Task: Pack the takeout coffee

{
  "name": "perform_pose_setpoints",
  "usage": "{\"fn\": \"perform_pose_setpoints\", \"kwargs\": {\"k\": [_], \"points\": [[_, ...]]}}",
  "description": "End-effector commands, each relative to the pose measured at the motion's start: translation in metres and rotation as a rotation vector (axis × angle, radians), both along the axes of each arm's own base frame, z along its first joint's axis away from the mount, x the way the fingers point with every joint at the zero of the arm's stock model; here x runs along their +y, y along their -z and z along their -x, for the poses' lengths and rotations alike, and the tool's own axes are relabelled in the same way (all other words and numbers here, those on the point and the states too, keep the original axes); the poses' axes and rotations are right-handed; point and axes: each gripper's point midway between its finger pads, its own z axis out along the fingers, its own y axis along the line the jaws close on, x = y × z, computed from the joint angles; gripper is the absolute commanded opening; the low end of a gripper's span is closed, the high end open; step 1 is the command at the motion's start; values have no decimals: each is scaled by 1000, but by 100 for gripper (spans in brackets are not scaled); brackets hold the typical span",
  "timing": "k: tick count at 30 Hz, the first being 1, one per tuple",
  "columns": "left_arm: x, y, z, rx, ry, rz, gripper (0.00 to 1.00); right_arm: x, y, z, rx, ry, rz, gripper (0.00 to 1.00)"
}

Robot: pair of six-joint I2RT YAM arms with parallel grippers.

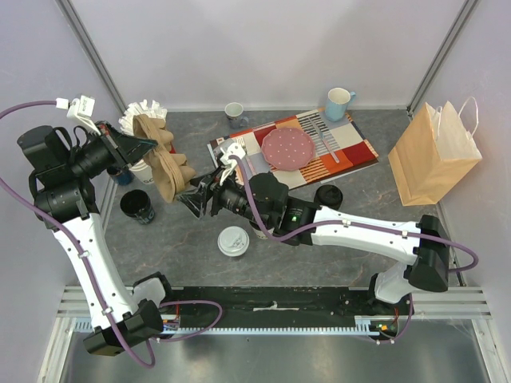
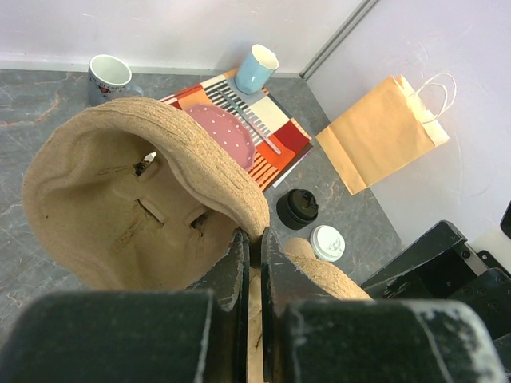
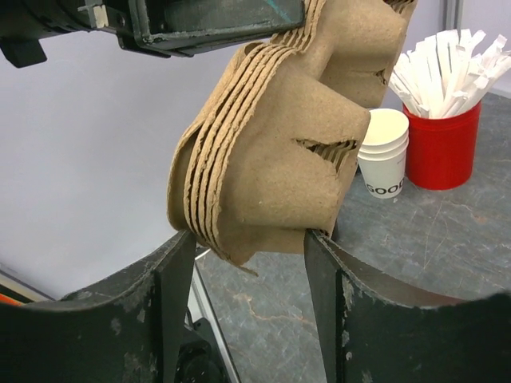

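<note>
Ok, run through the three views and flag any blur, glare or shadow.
Top external view: even soft light, faint shadows, everything sharp. Left wrist view: the left gripper is a dark blur up close, the carrier stack beyond it sharp. Right wrist view: the right gripper is dark and soft, the carrier stack and straws crisp.

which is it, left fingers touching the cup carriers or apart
Touching: the left wrist view shows the left fingers clamping the rim of the cup carriers.
</note>
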Motion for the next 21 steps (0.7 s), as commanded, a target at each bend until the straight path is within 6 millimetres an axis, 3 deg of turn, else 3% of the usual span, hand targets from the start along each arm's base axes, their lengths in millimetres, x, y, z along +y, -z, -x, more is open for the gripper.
{"fn": "perform_pose_setpoints", "kwargs": {"k": [1, 14, 17, 21], "points": [[-4, -12, 4, -36, 11, 9, 2, 3, -30, -6, -9, 39, -89, 62], [-9, -10, 8, 4, 16, 62, 2, -1, -29, -32, 58, 191, -172, 51], [-10, -8, 8, 17, 22, 79, 2, -3, -31, -37, 68, 219, -203, 45], [-12, -3, 8, 38, 33, 101, 2, -2, -30, -40, 75, 234, -218, 29]]}}
